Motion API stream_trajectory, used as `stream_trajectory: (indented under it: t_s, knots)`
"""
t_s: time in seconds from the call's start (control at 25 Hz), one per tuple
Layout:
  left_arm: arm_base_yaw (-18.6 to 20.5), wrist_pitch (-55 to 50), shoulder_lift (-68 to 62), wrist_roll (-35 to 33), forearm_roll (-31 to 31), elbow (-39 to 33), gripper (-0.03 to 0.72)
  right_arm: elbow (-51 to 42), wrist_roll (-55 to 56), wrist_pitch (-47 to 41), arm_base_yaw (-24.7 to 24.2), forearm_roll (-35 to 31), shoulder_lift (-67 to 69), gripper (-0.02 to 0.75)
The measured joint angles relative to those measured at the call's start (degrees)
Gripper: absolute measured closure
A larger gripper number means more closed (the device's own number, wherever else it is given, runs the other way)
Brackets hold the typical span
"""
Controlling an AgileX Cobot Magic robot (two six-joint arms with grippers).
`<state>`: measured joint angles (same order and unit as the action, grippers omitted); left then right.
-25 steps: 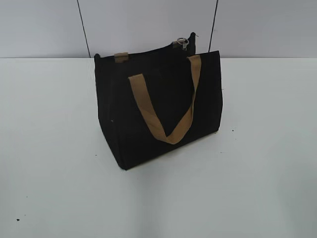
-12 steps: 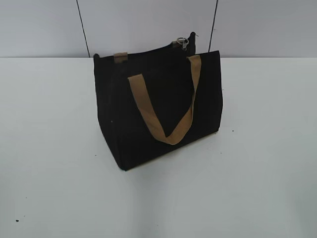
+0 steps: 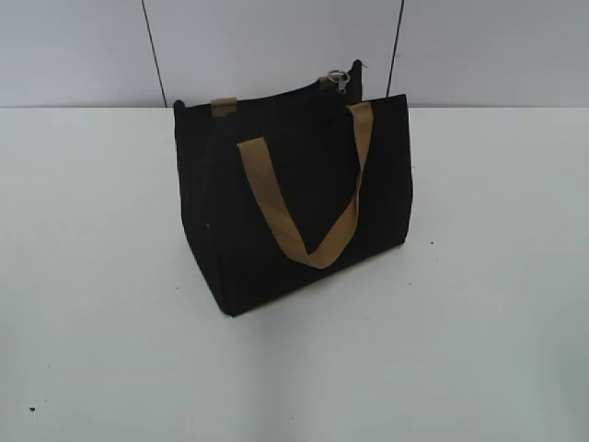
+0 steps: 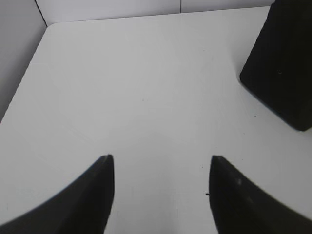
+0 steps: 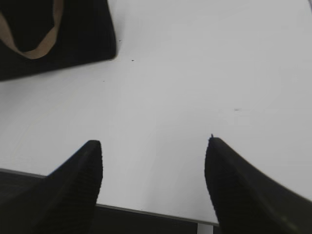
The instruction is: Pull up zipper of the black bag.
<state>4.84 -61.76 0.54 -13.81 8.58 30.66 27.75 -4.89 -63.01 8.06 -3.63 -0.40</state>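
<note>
The left gripper hovers over the white table with its jaws spread wide and empty, the black bag well off to its right. The black bag stands upright mid-table, one tan strap handle drooping down its front; the zipper pull and ring sit at the top rear right corner. The right gripper is likewise spread and empty, near the table edge.

Left claw and right claw both spread wide, holding nothing.
</note>
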Motion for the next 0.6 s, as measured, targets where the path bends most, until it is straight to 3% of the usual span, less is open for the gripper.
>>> stream_trajectory:
  t_s: [0.16,0.6]
  knots:
    - [-2.05,0.00,0.00,0.00,-0.78,0.00,0.220,0.00,0.00,0.00,-5.98,0.00,0.00,0.234]
    - [-2.71,0.00,0.00,0.00,-1.41,0.00,0.220,0.00,0.00,0.00,-6.60,-0.05,0.00,0.234]
